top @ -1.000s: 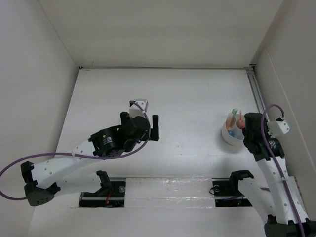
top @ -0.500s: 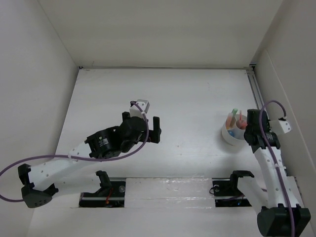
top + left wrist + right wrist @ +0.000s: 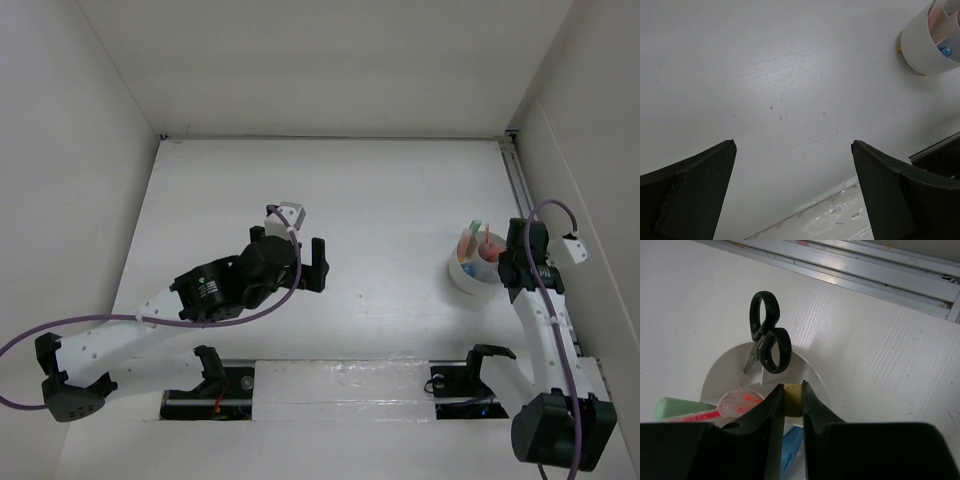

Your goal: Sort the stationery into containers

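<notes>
Right jaws: clamped on tiny yellow piece (image 3: 792, 400), held over short round white plastic cup (image 3: 722, 367).
Cup stands at right side of white counter (image 3: 400, 190), near aluminium rail (image 3: 865, 275).
Inside cup: black-handled scissors (image 3: 768, 335), blades down, handles sticking up past rim; stubby mint-green marker (image 3: 675, 407); thin pink pens (image 3: 702, 415); light-blue marker (image 3: 792, 447), seen between right jaws.
Left jaws: spread wide, gripping nothing, hovering over bare counter near middle, well apart from cup.
</notes>
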